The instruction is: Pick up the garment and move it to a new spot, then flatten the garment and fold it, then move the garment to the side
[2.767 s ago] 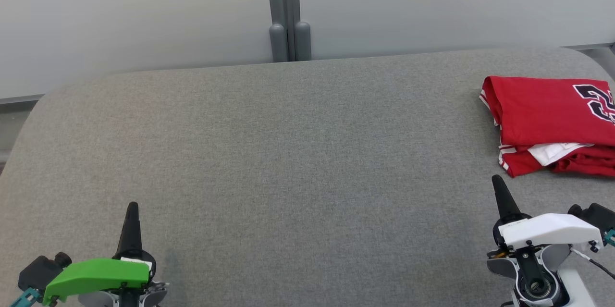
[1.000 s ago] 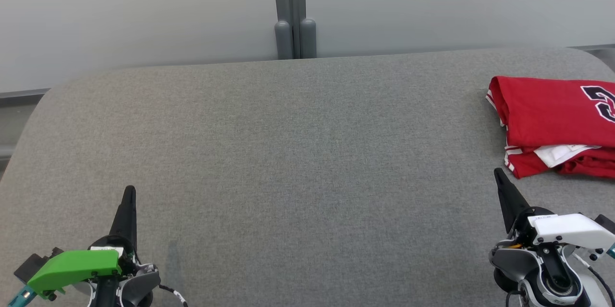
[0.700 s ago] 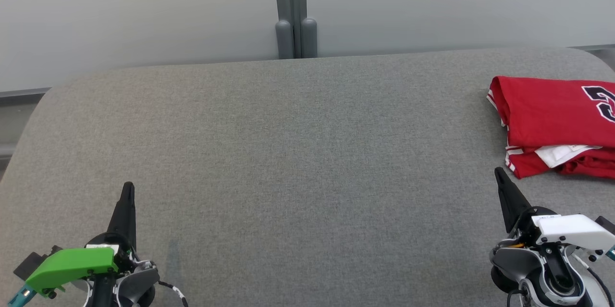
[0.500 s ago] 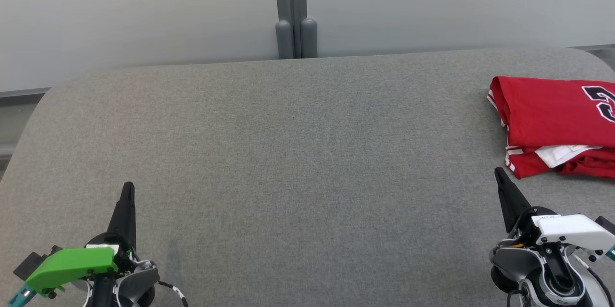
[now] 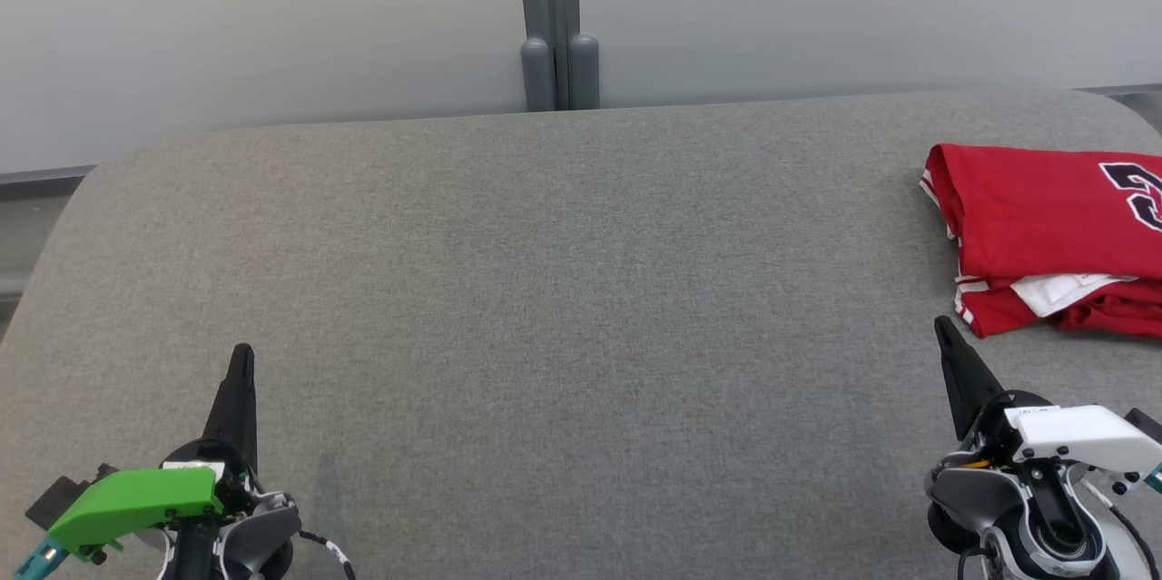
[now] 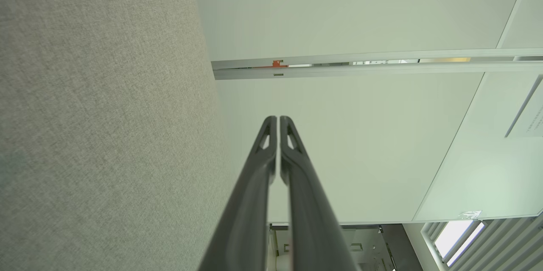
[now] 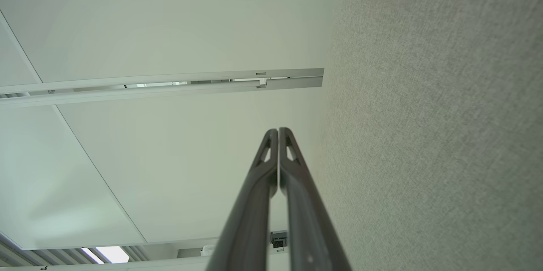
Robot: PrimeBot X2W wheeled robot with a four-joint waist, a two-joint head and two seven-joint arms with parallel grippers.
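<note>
The garment [image 5: 1035,208] is found folded on the right side of the worktop [image 5: 581,290], and it is cut off by the right edge of the head view.

Nearest, at the lower left, the left gripper [image 5: 241,358] is set above the worktop. Its wrist is capped by a glossy green plastic cover [image 5: 136,498]. Its jaws are pressed together into one slim, tapering dark spike and nothing is held. In the left wrist view the two matte fingers [image 6: 297,186] are seen meeting at slotted tips.

At the lower right, the right gripper [image 5: 944,330] is capped by an angular white plastic cover [image 5: 1080,435] over grey round joints. Its jaws are likewise closed on nothing, and its tip is pointed past the garment's near corner but kept apart from it.

The worktop is covered in grey woven fabric with a fine, felt-like grain, and its far corners are rounded.

Further out, the garment is laid as a roughly rectangular stack of smooth red jersey cloth with soft rolled folds along its left side. White and red striped trim is shown at the edges. A white inner layer is exposed at the near side, and part of a dark numeral outlined in white is printed on top.

Beyond the worktop, pale matte wall panels [image 5: 272,17] are joined by a grey vertical post [image 5: 551,17] with two rounded caps at its foot.
</note>
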